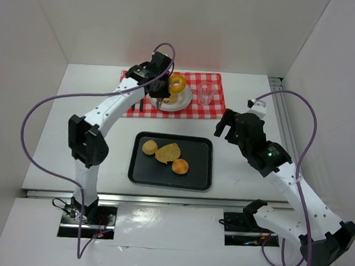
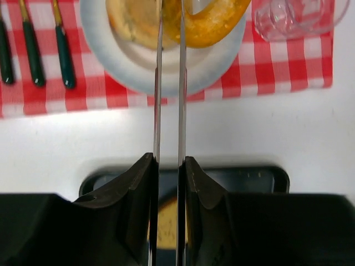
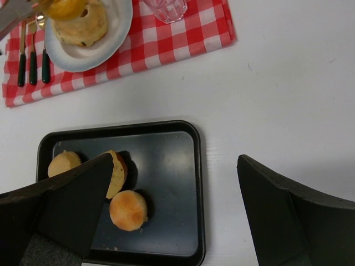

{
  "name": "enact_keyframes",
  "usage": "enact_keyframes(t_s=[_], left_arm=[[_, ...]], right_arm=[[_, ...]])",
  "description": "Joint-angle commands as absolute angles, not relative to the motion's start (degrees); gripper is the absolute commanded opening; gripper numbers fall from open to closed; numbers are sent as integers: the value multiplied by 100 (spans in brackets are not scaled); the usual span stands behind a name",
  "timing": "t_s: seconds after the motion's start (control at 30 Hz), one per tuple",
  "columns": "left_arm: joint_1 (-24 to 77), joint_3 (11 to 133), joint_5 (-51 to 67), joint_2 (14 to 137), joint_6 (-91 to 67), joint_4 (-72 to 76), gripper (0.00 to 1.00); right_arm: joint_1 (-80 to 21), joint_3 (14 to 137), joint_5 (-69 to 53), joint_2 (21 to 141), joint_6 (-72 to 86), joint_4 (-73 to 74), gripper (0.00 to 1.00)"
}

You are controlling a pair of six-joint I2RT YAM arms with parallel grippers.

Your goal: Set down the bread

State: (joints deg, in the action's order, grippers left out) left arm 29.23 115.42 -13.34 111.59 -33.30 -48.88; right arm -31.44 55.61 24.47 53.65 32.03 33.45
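Golden ring-shaped roll (image 1: 178, 83) hangs clamped between the nearly closed fingers of the left gripper (image 1: 167, 94), over the white plate (image 1: 181, 104) on the red checked cloth (image 1: 211, 111) by the table's far edge. The placing step looks close at hand: the next move calls for lowering the roll and letting the fingers part. Another bread piece (image 2: 130, 22) already on the plate crowds the landing spot; a clear glass (image 1: 204, 93) stands just right of the plate, cutlery (image 2: 33, 50) to its left. Three more breads (image 1: 180, 166) lie on the black tray (image 1: 201, 180) toward the near edge, where the right gripper (image 1: 227, 131) hovers beside it, fingers wide apart and empty
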Motion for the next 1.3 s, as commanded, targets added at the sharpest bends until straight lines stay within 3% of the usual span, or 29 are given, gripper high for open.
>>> enact_keyframes(t_s=[0.0, 0.23, 0.3, 0.33, 0.4, 0.47, 1.0, 1.13, 1.27], left_arm=[[2892, 12128, -1512, 11618, -3111, -4544, 0], [2839, 12357, -1037, 12322, -3059, -4342, 2], [2839, 12357, -1089, 12322, -3059, -4395, 13], [2839, 12297, -1090, 12244, -3006, -4395, 30], [2892, 12217, -1151, 12103, -3006, -4395, 46], [2892, 12155, -1151, 12007, -3006, -4395, 50], [2892, 11699, -1423, 11057, -3111, -4570, 50], [2892, 11444, -1967, 10408, -3050, -4710, 47], [2585, 10350, -2995, 9617, -2927, -4825, 47]], right_arm=[[-3103, 5836, 2435, 5396, 3182, 3102, 100], [-3103, 5897, 2663, 5572, 3182, 3216, 100], [-3103, 5897, 2663, 5625, 3182, 3217, 100], [-3103, 5897, 2663, 5625, 3182, 3217, 100], [-3103, 5897, 2663, 5687, 3182, 3217, 100], [-3103, 5897, 2663, 5687, 3182, 3217, 100], [-3103, 5792, 2399, 5634, 3182, 3111, 100], [-3103, 5792, 2347, 5634, 3182, 3111, 100], [-3103, 5792, 2347, 5581, 3182, 2998, 100]])
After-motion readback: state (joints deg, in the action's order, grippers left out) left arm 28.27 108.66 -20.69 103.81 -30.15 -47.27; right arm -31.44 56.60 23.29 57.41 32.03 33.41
